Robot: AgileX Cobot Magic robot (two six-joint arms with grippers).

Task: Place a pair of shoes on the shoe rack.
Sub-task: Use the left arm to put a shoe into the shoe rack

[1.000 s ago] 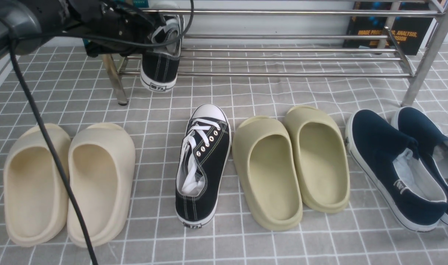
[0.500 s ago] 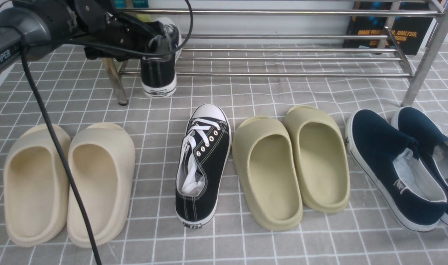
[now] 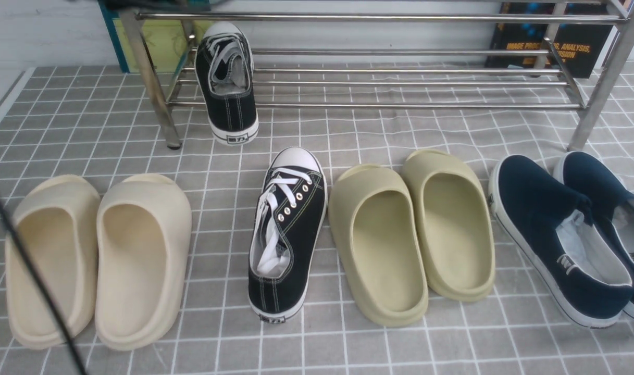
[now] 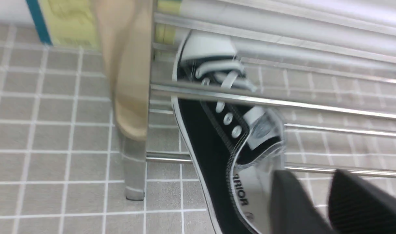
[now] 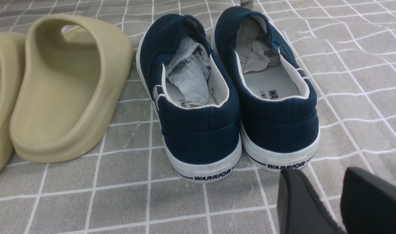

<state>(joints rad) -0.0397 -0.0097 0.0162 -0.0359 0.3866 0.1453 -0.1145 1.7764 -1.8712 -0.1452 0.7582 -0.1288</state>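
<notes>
front view: the shoe rack (image 3: 379, 105) spans the far side of the table (image 3: 348, 354). one black sneaker (image 3: 227, 78) lies on the rack's lower tubes at its left end, with its toe toward the wall and its heel overhanging the front tube. whether the heel touches the table cannot be told. the second black sneaker (image 3: 288, 234) lies on the table in front of the rack, apart from it, toe toward the rack. cream slippers (image 3: 98, 260), olive slippers (image 3: 410, 234) and navy slip-ons (image 3: 567, 234) also lie in front of the rack.

left wrist view (blurred): the left fingers (image 4: 292, 208) are just in front of the rack's left end, well above the racked sneaker's heel. a narrow gap separates them and they grip nothing.

right wrist view: the right fingers (image 5: 295, 204) are in front of the rack's right end, behind the slip-on heels. they are narrowly parted and empty.
</notes>
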